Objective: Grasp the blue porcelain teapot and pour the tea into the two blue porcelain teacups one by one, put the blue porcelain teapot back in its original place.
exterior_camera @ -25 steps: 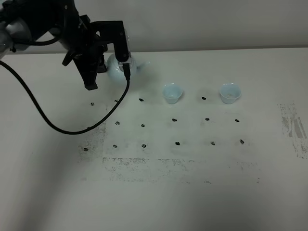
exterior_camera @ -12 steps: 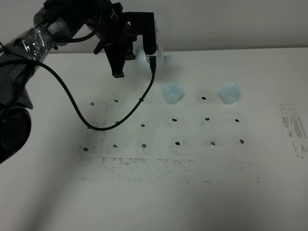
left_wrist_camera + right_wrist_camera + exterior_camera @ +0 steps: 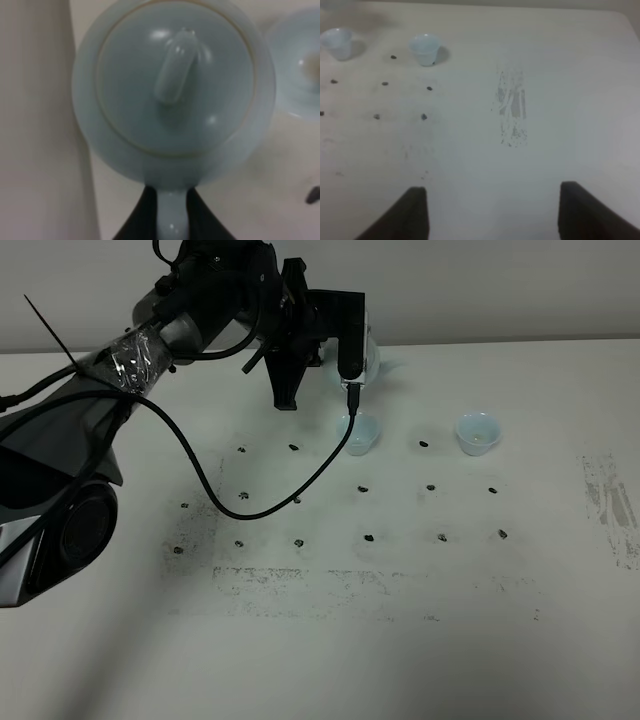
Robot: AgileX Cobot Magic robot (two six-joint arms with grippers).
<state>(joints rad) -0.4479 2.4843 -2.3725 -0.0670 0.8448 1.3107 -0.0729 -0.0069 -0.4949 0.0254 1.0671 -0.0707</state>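
Note:
The blue porcelain teapot [image 3: 373, 358] hangs above the table just behind the nearer teacup [image 3: 360, 435], its spout pointing right. In the left wrist view the teapot [image 3: 172, 90] shows from above, lid on. My left gripper [image 3: 172, 215] is shut on its loop handle, a black finger on each side. The second teacup [image 3: 477, 432] stands further right. Both teacups [image 3: 337, 42] [image 3: 425, 48] also show small in the right wrist view. My right gripper [image 3: 492, 212] is open with nothing between its fingers, over bare table, and is out of the exterior high view.
A black cable [image 3: 300, 478] loops down from the left arm over the table and crosses the nearer cup. Rows of small black marks [image 3: 364, 488] dot the tabletop. A scuffed patch [image 3: 610, 505] lies near the right edge. The wall runs close behind the teapot.
The left arm has carried the teapot to the right along the back of the table, from left of centre to just behind the nearer teacup. The cups have not moved.

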